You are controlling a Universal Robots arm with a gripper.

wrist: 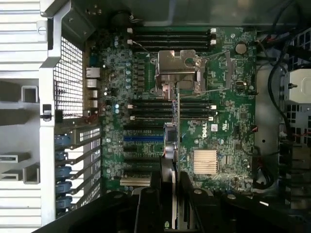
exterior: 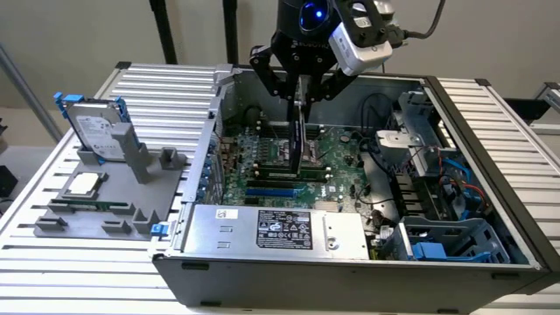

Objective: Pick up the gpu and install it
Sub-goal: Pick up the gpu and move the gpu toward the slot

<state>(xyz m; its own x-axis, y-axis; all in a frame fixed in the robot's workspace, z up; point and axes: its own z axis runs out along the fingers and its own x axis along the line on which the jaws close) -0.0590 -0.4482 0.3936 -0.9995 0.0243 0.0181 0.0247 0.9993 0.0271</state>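
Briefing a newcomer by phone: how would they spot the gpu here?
Find the open computer case with its green motherboard. Over the board's middle the black tool is shut on the gpu: a thin flat card held upright on edge, unlike the silver hard drive and square chip sitting on the grey fixture at the exterior view's left.
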